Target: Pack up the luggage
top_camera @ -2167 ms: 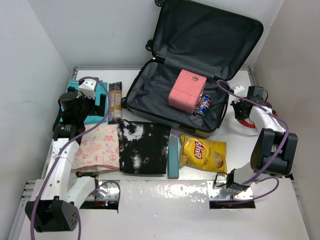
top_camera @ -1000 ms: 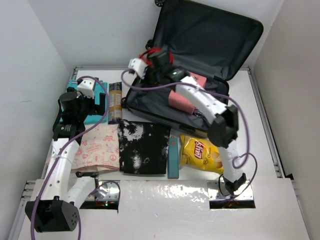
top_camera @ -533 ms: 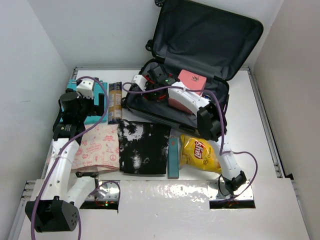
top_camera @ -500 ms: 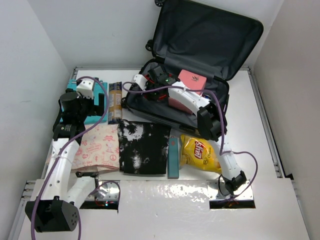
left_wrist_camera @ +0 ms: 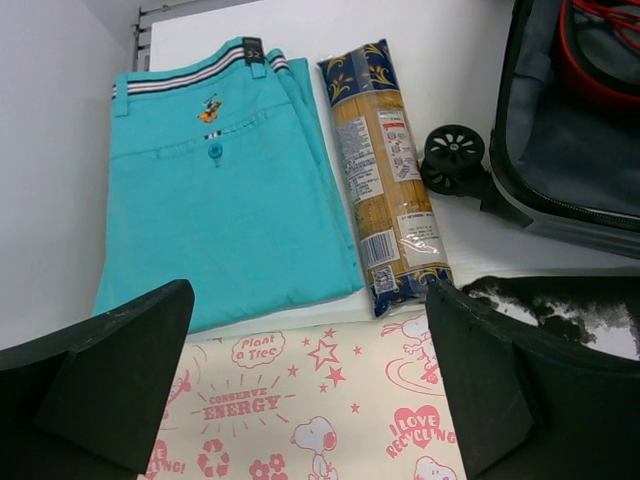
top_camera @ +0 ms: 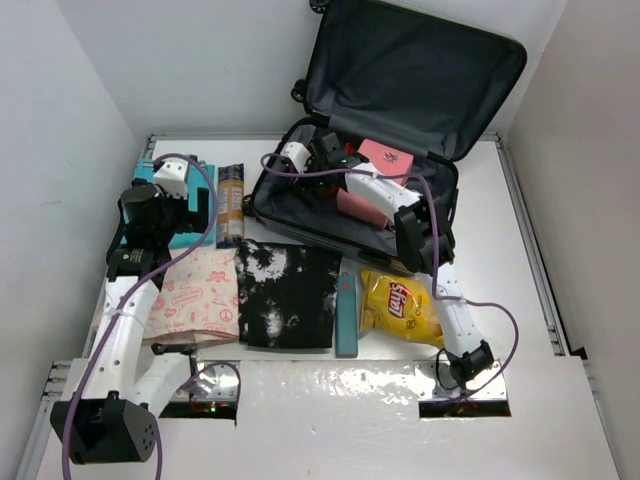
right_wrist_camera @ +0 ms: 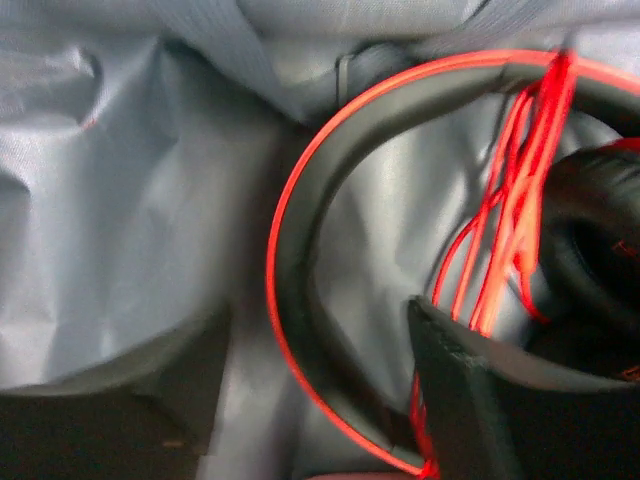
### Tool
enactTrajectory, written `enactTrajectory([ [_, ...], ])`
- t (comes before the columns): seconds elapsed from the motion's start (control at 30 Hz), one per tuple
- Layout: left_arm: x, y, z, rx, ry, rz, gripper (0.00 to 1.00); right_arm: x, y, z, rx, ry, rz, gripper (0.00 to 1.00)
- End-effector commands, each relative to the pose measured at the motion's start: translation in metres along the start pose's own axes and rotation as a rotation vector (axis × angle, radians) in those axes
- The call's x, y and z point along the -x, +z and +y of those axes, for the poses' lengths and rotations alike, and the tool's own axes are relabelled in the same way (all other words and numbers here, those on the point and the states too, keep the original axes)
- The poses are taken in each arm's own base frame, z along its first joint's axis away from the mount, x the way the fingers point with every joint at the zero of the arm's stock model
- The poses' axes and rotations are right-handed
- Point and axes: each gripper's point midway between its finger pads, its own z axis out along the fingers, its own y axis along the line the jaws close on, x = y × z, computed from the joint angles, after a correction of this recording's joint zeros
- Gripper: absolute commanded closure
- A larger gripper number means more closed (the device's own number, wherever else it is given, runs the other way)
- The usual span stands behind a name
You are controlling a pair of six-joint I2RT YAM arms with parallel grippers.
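The luggage [top_camera: 285,205] lies open at the back of the table, its lid [top_camera: 410,70] raised against the wall. My right gripper [top_camera: 318,152] reaches into its left half. In the right wrist view its jaws stand open [right_wrist_camera: 315,330] over black headphones [right_wrist_camera: 300,250] with red trim and a red cable, which rest on the grey lining [right_wrist_camera: 130,200]. The headband runs between the fingers, free of both. My left gripper [left_wrist_camera: 310,340] hangs open over the teal shorts, left of the luggage [left_wrist_camera: 570,150].
A pink box [top_camera: 385,157] sits in the luggage. In front lie a yellow chips bag [top_camera: 405,305], a teal slim box [top_camera: 346,315] and a black-and-white shirt [top_camera: 285,295]. Teal shorts [left_wrist_camera: 220,200] and a spaghetti pack [left_wrist_camera: 385,190] lie at the left.
The right arm came down into the luggage with the headphones, and its jaws went from shut to open, letting them go. The left arm has not moved.
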Motion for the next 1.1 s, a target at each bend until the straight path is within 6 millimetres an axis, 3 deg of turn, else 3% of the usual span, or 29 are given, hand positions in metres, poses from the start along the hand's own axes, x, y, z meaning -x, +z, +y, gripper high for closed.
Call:
enactTrajectory([
  [0.0, 0.010, 0.003, -0.003, -0.018, -0.025, -0.032, 0.00, 0.056, -0.024, -0.016, -0.087, -0.037, -0.144, 0.27],
  [0.1, 0.009, 0.008, -0.008, -0.043, -0.057, -0.016, 0.00, 0.094, -0.051, -0.021, -0.128, -0.049, -0.246, 0.19],
  [0.13, 0.008, 0.012, -0.010, -0.056, -0.067, -0.007, 0.00, 0.112, -0.071, -0.026, -0.153, -0.053, -0.293, 0.18],
  [0.23, 0.015, 0.019, -0.022, -0.131, -0.087, 0.008, 0.01, 0.140, -0.105, -0.033, -0.197, -0.020, -0.385, 0.13],
  [0.27, 0.019, 0.020, -0.028, -0.170, -0.089, 0.009, 0.02, 0.159, -0.135, -0.038, -0.225, -0.014, -0.435, 0.12],
  [0.33, 0.028, 0.024, -0.030, -0.192, -0.099, 0.012, 0.03, 0.166, -0.166, -0.036, -0.239, 0.035, -0.450, 0.10],
  [0.37, 0.032, 0.024, -0.031, -0.197, -0.100, 0.007, 0.03, 0.180, -0.211, -0.035, -0.265, 0.038, -0.492, 0.09],
  [0.4, 0.038, 0.024, -0.029, -0.192, -0.107, -0.005, 0.03, 0.166, -0.225, -0.028, -0.260, 0.063, -0.445, 0.10],
  [0.43, 0.041, 0.024, -0.028, -0.186, -0.111, -0.015, 0.03, 0.134, -0.220, -0.011, -0.229, 0.108, -0.366, 0.10],
  [0.47, 0.040, 0.024, -0.027, -0.176, -0.118, -0.014, 0.03, 0.133, -0.265, -0.003, -0.256, 0.116, -0.399, 0.11],
  [0.5, 0.039, 0.024, -0.026, -0.167, -0.123, -0.013, 0.03, 0.107, -0.269, 0.010, -0.252, 0.142, -0.343, 0.11],
  [0.53, 0.036, 0.024, -0.026, -0.164, -0.128, -0.006, 0.03, 0.051, -0.247, 0.039, -0.193, 0.190, -0.224, 0.12],
  [0.57, 0.030, 0.025, -0.026, -0.162, -0.131, 0.009, 0.04, 0.032, -0.251, 0.056, -0.163, 0.206, -0.204, 0.14],
  [0.6, 0.027, 0.024, -0.027, -0.164, -0.132, 0.015, 0.04, 0.020, -0.272, 0.076, -0.141, 0.197, -0.220, 0.16],
  [0.63, 0.023, 0.024, -0.029, -0.170, -0.128, 0.024, 0.05, -0.025, -0.255, 0.116, -0.027, 0.196, -0.139, 0.18],
  [0.7, 0.016, 0.025, -0.030, -0.170, -0.129, 0.039, 0.05, -0.038, -0.264, 0.149, 0.032, 0.213, -0.166, 0.30],
  [0.73, 0.015, 0.026, -0.029, -0.166, -0.132, 0.042, 0.05, -0.058, -0.255, 0.167, 0.053, 0.311, -0.123, 0.38],
  [0.77, 0.015, 0.026, -0.029, -0.164, -0.138, 0.041, 0.05, -0.060, -0.253, 0.172, 0.041, 0.364, -0.125, 0.51],
  [0.8, 0.016, 0.026, -0.029, -0.160, -0.142, 0.037, 0.06, -0.062, -0.247, 0.192, 0.055, 0.361, -0.103, 0.53],
  [0.87, 0.017, 0.026, -0.028, -0.154, -0.149, 0.027, 0.06, -0.081, -0.236, 0.202, -0.080, 0.394, -0.035, 0.51],
  [0.9, 0.019, 0.024, -0.027, -0.148, -0.154, 0.017, 0.06, -0.075, -0.230, 0.228, -0.078, 0.406, -0.048, 0.50],
  [1.03, 0.011, 0.019, -0.020, -0.096, -0.168, 0.035, 0.06, -0.102, -0.212, 0.246, -0.180, 0.612, 0.004, 0.48],
  [1.07, 0.006, 0.019, -0.020, -0.091, -0.167, 0.044, 0.06, -0.101, -0.209, 0.249, -0.183, 0.634, -0.006, 0.48],
])
